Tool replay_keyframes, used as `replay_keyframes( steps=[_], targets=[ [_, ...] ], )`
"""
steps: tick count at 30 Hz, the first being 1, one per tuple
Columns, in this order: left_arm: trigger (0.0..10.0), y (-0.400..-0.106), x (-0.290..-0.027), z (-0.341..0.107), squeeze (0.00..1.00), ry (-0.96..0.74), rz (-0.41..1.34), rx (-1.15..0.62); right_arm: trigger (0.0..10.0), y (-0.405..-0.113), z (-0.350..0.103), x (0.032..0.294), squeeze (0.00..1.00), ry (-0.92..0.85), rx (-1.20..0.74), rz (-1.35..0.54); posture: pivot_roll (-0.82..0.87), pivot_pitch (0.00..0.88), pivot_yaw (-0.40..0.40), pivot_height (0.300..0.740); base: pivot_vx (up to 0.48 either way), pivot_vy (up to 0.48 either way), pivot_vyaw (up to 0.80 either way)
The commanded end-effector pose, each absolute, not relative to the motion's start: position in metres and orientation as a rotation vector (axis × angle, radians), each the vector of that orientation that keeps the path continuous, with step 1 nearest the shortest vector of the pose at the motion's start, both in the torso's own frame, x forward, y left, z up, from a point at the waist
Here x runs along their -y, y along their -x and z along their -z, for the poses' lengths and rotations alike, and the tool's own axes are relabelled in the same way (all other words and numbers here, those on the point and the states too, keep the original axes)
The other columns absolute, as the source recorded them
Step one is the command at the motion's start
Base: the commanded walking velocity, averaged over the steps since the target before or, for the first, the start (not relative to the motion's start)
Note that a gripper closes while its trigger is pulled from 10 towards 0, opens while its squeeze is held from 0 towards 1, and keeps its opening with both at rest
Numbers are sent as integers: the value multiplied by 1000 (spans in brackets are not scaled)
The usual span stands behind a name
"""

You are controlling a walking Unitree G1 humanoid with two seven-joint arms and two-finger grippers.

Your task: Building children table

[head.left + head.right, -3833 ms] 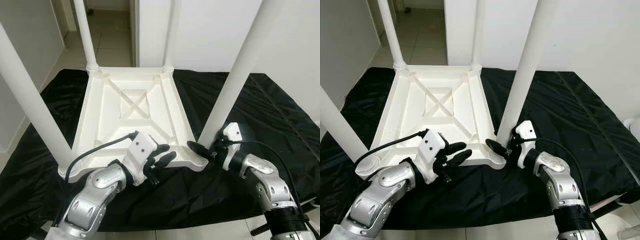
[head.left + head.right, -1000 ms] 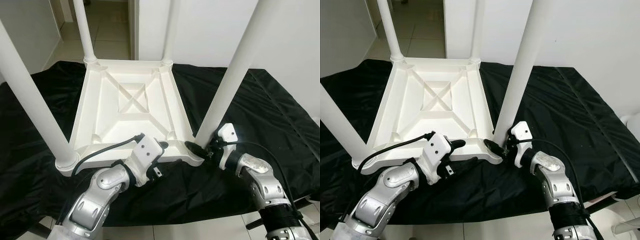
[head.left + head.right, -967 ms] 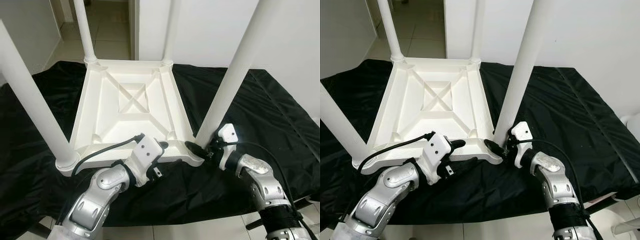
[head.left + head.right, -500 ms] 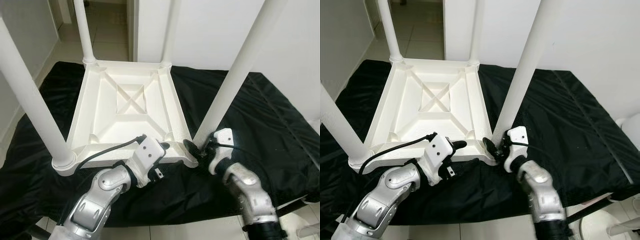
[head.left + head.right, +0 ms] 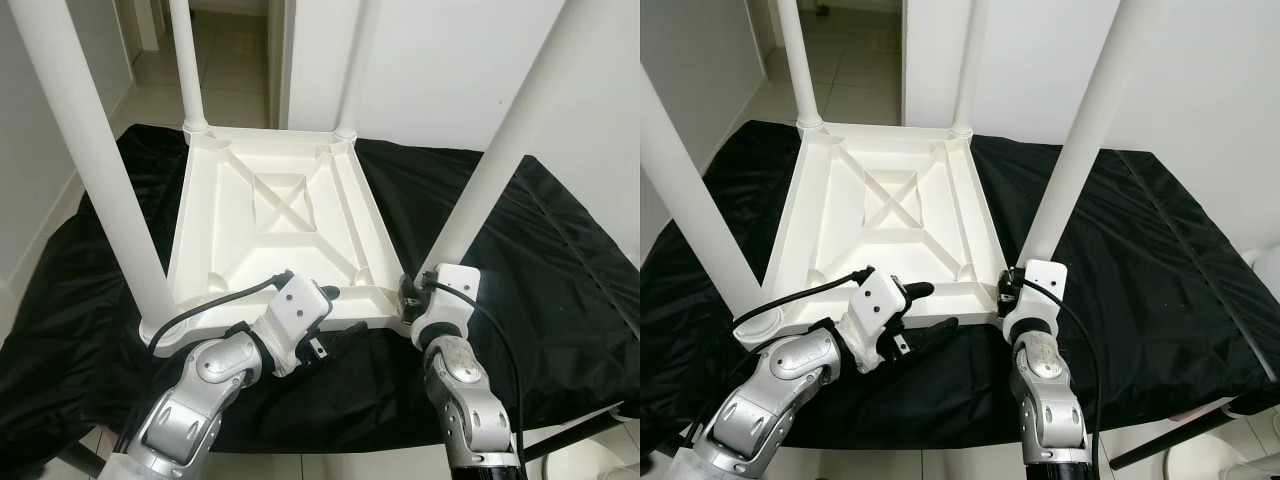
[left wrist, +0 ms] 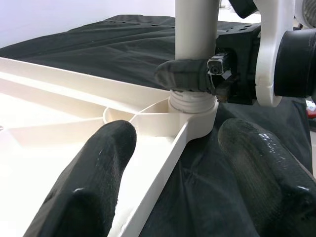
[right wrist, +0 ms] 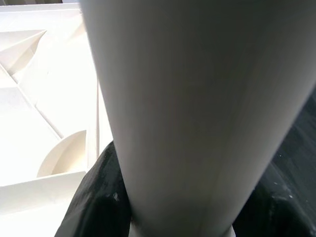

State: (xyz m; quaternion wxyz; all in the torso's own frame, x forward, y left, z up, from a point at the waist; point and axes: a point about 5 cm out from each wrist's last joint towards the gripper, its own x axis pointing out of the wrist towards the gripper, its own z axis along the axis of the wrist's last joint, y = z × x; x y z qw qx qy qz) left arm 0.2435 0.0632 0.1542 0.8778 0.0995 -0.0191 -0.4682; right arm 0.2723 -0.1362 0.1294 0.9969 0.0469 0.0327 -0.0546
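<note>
While left pincer [image 6: 173,182] straddles tabletop [image 5: 275,235] edge, parted, right pincer [image 5: 1006,285] clamps leg [image 5: 1070,170].

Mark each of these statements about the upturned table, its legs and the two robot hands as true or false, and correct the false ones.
1. The white table lies upside down on a black cloth. True.
2. The right hand grips the near right leg just above its socket. True.
3. The left hand holds a table leg. False: its fingers straddle the table's near edge, open, one above the rim and one below.
4. Only two legs stand in the table. False: four legs stand up, one at each corner.
5. The cloth is red. False: it is black.
</note>
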Motion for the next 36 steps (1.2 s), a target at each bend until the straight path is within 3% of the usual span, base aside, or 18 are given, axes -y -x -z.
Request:
replay_keyframes(
  steps=[1,9,10,21,22,23,24,31,34,36],
  targets=[
    [10000,-244,-61,-152,0,-213,964,36,10000,-269,-130,123,0,-175,-79,135,-15,1,-88,740,0,0,0],
    [10000,-245,-60,-152,0,-213,963,41,10000,-268,-130,121,0,-188,-87,147,-18,0,-87,740,0,0,0],
    [10000,-245,-60,-152,0,-212,963,41,10000,-269,-132,121,1000,-183,-72,121,-19,0,-87,740,0,0,0],
    [10000,-245,-58,-153,0,-207,955,48,10000,-272,-134,144,1000,-65,-37,-87,-13,0,-93,740,0,0,0],
    [10000,-246,-59,-154,0,-206,954,48,10000,-273,-132,150,565,-51,-41,-115,-12,0,-93,740,0,0,0],
    [10000,-246,-59,-154,0,-206,954,48,10000,-273,-132,150,565,-51,-41,-115,-12,0,-93,740,0,0,0],
    [10000,-246,-59,-154,0,-206,954,48,10000,-273,-131,152,0,-55,-42,-124,-12,0,-93,740,0,0,0],
    [10000,-247,-59,-154,0,-207,951,51,10000,-282,-133,171,0,48,-7,-335,-12,0,-85,740,0,0,0],
    [10000,-248,-59,-156,0,-211,952,57,10000,-287,-134,171,0,126,-19,-558,-12,0,-80,740,0,0,0],
    [10000,-249,-58,-156,0,-212,953,60,10000,-289,-134,171,0,139,-27,-610,-15,0,-74,740,0,0,0]
  ],
)
